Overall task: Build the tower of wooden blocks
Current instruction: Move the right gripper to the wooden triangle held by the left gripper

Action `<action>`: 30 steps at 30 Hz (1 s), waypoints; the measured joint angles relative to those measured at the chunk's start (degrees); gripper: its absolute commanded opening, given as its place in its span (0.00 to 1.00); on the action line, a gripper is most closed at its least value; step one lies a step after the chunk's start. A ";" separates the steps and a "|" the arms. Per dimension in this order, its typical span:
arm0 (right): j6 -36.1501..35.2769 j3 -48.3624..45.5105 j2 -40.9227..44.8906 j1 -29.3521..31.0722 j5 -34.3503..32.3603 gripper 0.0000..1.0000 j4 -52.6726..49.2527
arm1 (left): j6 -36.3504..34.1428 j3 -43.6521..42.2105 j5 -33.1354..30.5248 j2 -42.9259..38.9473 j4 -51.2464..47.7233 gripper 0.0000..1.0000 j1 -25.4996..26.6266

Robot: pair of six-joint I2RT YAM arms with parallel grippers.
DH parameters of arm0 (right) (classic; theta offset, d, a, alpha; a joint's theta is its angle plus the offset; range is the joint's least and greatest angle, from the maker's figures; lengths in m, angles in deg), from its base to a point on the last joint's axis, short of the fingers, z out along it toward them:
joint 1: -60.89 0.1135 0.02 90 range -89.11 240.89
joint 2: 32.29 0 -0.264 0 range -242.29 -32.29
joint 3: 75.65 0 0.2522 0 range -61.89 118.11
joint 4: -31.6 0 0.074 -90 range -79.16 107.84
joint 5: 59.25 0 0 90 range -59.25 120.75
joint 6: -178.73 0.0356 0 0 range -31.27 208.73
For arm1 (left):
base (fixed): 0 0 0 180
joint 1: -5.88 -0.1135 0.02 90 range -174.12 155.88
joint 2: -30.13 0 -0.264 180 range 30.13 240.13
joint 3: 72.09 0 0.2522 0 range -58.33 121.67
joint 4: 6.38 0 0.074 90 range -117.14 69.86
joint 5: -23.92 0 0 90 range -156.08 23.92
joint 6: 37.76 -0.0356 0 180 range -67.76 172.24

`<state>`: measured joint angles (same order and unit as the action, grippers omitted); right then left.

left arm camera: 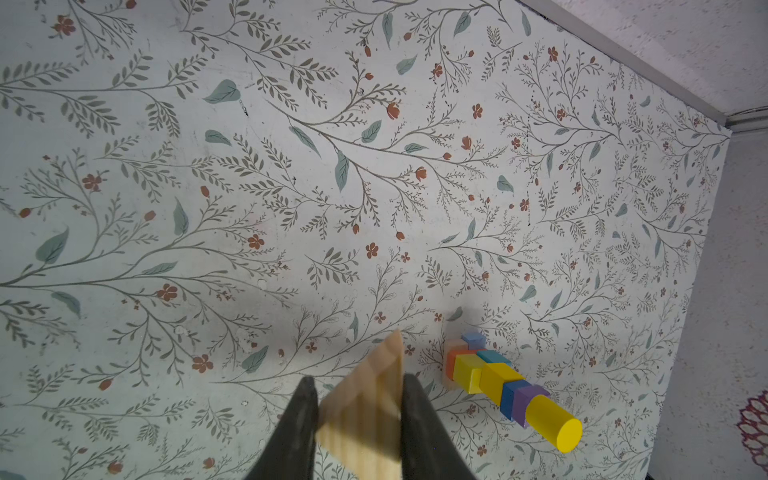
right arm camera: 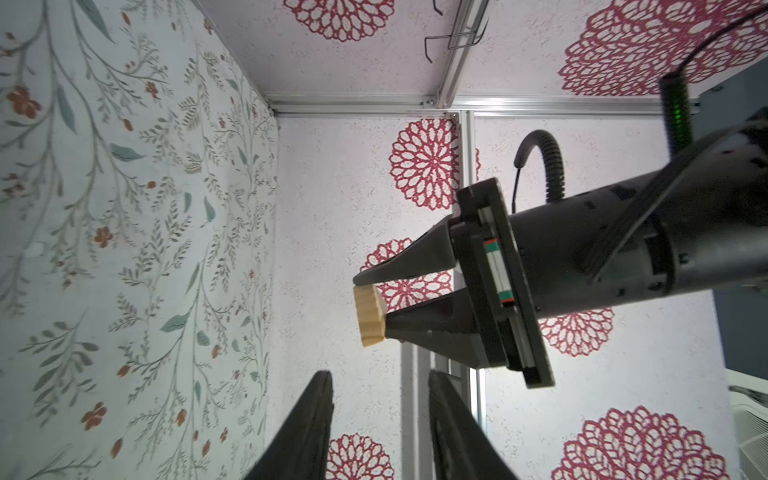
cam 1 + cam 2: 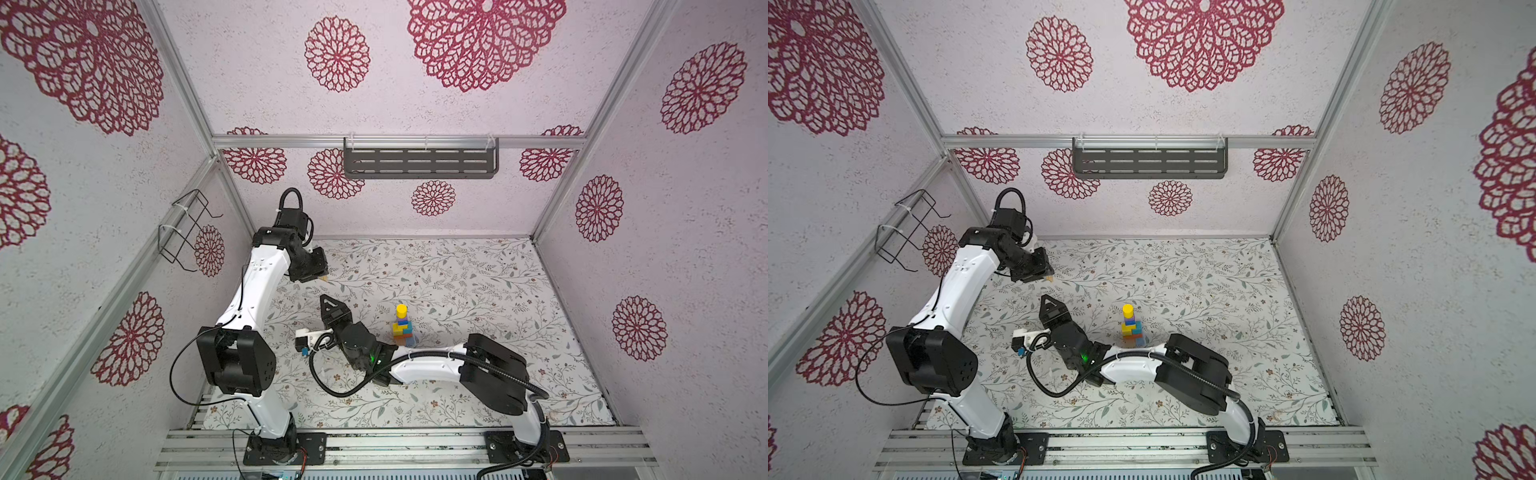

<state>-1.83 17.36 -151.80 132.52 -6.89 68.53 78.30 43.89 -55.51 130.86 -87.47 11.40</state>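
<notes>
left wrist view, left gripper (image 1: 360, 384) pinching a bare wood triangle block (image 1: 368, 415), right gripper (image 2: 379, 376) fingers apart with nothing between them, wood block tower (image 3: 402, 328) standing in the middle of the flowery mat (image 3: 478, 282), yellow round block (image 3: 401, 309) on top

Bright, even, diffuse light throughout; no hard glare.

- **Both top views:** sharp in centre, slight pink cast. Aluminium frame rails (image 3: 183, 83) splay outward toward edges. Wide-angle stretch on red-flower wallpaper (image 3: 83, 62). Shadows under arms on floral-print table mat (image 3: 478, 282) faint, soft-edged.
- **Left wrist view:** mat crisp. Soft grey shadow beside stacked coloured wooden block tower (image 1: 498, 382). Bare wooden triangular block (image 1: 365, 415) and left gripper (image 1: 359, 380) blurred, too close to lens.
- **Right wrist view:** right gripper (image 2: 380, 374) dark, defocused at frame edge. Mat at side soft. Black corrugated cable (image 2: 675, 112) catches green glow.
</notes>
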 measured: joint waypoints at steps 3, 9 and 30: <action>-2.60 1.01 -1.81 -0.50 -0.17 0.42 2.05 | 0.02 -0.17 0.20 0.00 0.07 0.27 0.00; -4.98 3.32 -3.65 -1.77 -1.14 0.37 3.72 | 0.04 -1.29 0.42 0.00 0.15 0.26 -0.02; -6.97 9.01 -10.32 -4.20 -2.16 0.31 6.95 | 0.04 -1.44 0.55 0.00 0.31 0.26 -0.07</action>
<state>-8.81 26.36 -162.11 128.33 -9.06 75.48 78.34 42.44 -54.97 130.86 -87.16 11.33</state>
